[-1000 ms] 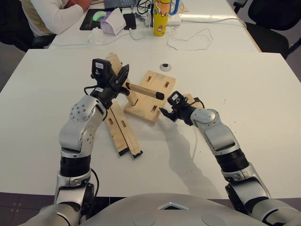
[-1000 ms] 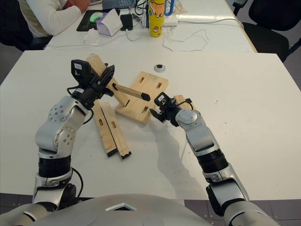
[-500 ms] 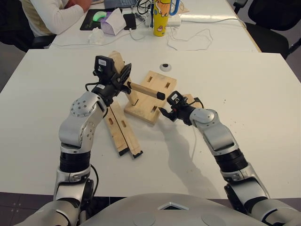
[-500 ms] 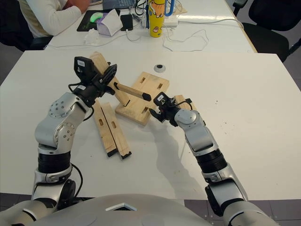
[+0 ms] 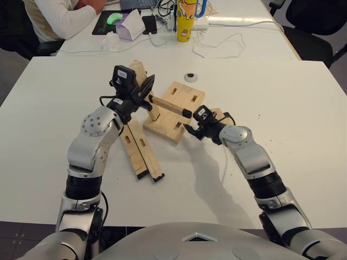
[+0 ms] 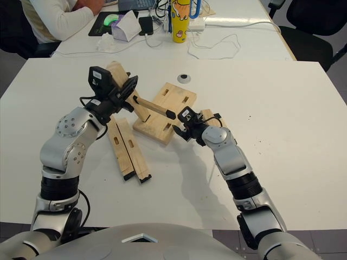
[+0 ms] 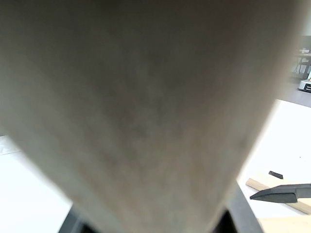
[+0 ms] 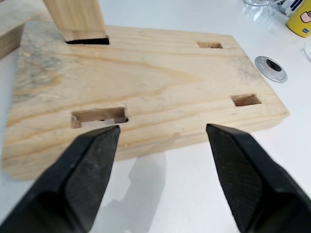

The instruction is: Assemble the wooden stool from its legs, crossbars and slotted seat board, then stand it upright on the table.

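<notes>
Gripping a tilted leg (image 8: 75, 17), the left gripper (image 5: 142, 89) is closed on it; the leg's lower end sits in a corner slot of the seat board (image 8: 160, 73). The right gripper (image 8: 163, 128) hangs spread open and holds nothing, just at the board's near edge. Three slots stay bare and two slotted boards (image 5: 142, 154) lie flat on the table (image 5: 282, 97), so I judge most assembly, and standing it upright, is left.

Overhead stereo, wrist close-ups: seat board (image 8: 155, 73)

Silver-shelled arms (image 5: 92, 146), black joints; right gripper (image 8: 162, 128) black, ridged.
</notes>
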You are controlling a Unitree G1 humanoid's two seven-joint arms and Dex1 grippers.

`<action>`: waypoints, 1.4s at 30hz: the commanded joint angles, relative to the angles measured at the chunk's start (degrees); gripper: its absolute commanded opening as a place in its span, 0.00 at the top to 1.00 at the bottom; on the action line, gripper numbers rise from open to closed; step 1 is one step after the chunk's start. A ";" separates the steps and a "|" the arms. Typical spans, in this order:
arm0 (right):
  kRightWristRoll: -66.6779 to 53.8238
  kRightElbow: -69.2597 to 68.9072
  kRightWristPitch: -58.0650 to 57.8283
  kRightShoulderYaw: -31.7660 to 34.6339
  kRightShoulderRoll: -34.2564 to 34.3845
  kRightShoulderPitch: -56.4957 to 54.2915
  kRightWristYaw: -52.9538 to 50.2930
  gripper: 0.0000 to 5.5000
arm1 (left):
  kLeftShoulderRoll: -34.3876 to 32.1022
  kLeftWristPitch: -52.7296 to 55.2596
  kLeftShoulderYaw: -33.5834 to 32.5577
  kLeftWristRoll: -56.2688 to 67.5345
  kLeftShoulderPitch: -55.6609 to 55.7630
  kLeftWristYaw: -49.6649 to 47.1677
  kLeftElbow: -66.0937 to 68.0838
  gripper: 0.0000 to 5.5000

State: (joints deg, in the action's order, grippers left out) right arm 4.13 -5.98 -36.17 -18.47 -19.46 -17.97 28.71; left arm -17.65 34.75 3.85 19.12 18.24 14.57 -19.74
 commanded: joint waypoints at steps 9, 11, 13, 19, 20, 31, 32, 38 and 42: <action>0.06 0.11 0.74 0.20 0.11 1.11 -0.22 0.40 | -4.45 8.49 5.06 -2.12 -4.39 2.68 4.16 0.81; -0.03 0.04 0.72 0.25 0.20 1.15 -0.22 0.40 | -4.99 7.62 5.27 -2.67 -5.21 3.12 6.15 0.81; -0.06 0.03 0.79 0.28 0.27 1.21 -0.24 0.40 | -5.22 6.73 5.28 -2.81 -5.62 3.51 7.91 0.81; -0.22 0.05 0.69 0.44 0.48 1.01 -0.28 0.40 | -6.06 5.80 7.98 -3.05 -4.00 6.13 10.19 0.81; -0.27 0.10 0.68 0.47 0.51 0.94 -0.26 0.40 | -5.95 5.86 8.25 -2.86 -3.34 6.62 10.59 0.81; -0.59 -0.07 0.58 0.91 0.45 1.27 -0.21 0.40 | -4.61 5.42 4.03 0.36 -5.49 6.57 14.76 0.81; -0.59 -0.04 0.60 0.94 0.44 1.26 -0.21 0.40 | -4.23 5.76 3.37 1.21 -5.61 6.48 15.05 0.81; -0.58 0.19 0.70 0.93 0.48 1.00 -0.17 0.40 | -3.49 7.36 1.43 4.08 -5.67 6.23 16.79 0.81; -0.57 0.39 0.76 0.90 0.54 0.77 -0.15 0.40 | -3.78 8.94 0.83 5.24 -4.58 5.97 18.47 0.81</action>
State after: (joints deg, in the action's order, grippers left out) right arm 3.93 -5.89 -35.40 -18.30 -19.14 -17.37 28.72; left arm -20.52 32.05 1.27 26.63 21.22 20.51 -10.06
